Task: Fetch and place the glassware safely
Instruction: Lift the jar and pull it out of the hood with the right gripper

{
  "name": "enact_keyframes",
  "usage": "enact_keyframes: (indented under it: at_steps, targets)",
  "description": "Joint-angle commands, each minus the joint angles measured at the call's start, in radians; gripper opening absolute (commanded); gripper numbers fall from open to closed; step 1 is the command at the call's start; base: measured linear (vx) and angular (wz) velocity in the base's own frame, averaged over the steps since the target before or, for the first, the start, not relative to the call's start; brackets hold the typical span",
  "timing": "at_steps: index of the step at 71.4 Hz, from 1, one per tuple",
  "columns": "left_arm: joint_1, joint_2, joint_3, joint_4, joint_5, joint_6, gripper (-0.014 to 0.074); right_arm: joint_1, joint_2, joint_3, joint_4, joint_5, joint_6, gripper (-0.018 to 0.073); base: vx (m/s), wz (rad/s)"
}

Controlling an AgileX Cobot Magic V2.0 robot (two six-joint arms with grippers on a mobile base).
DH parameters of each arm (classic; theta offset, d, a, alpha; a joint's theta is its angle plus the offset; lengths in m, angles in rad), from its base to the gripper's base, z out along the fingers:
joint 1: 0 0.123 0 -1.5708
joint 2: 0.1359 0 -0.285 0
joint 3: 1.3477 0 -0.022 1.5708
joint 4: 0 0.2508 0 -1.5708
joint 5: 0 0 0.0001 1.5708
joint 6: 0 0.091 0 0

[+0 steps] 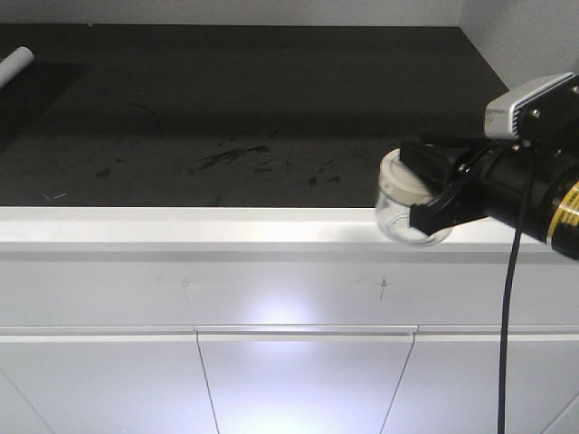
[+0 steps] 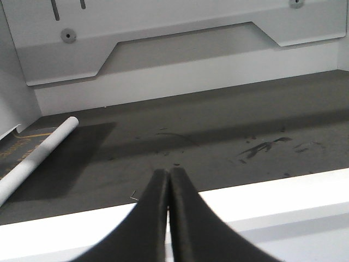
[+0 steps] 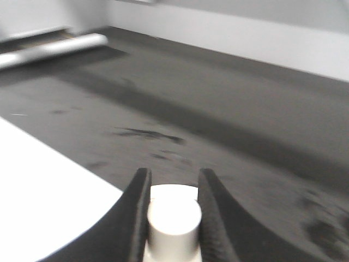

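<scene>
The right end effector (image 1: 430, 185) is clamped on the lid knob of the glass jar (image 1: 396, 221), which sits between its fingers over the tabletop's (image 1: 271, 99) white front edge. The left end effector (image 2: 168, 188) has its fingers pressed together, empty.

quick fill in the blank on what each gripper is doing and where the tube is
1. The left gripper has its jaws ____ and holds nothing.
2. The right gripper grips the glass jar by the ____ on top of its lid.
3. The white tube lies at the far ____ of the dark countertop.

Missing words: shut; knob; left
</scene>
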Motion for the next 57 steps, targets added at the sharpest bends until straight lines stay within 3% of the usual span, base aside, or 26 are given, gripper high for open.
enact_keyframes:
  at_steps: [1, 33, 57]
  targets:
    - [-0.001, 0.004, -0.03, -0.004, -0.07, -0.008, -0.0007, 0.068, -0.065, -0.019, 0.037, -0.052, -0.01, -0.0002, 0.0, 0.0]
    - [-0.001, 0.004, -0.03, -0.004, -0.07, -0.008, -0.0007, 0.452, -0.089, -0.019, 0.055, -0.05, -0.007, -0.0002, 0.0, 0.0]
    - [-0.001, 0.004, -0.03, -0.004, -0.07, -0.008, -0.0007, 0.476, -0.089, -0.019, 0.055, -0.06, -0.007, 0.0, 0.0, 0.0]
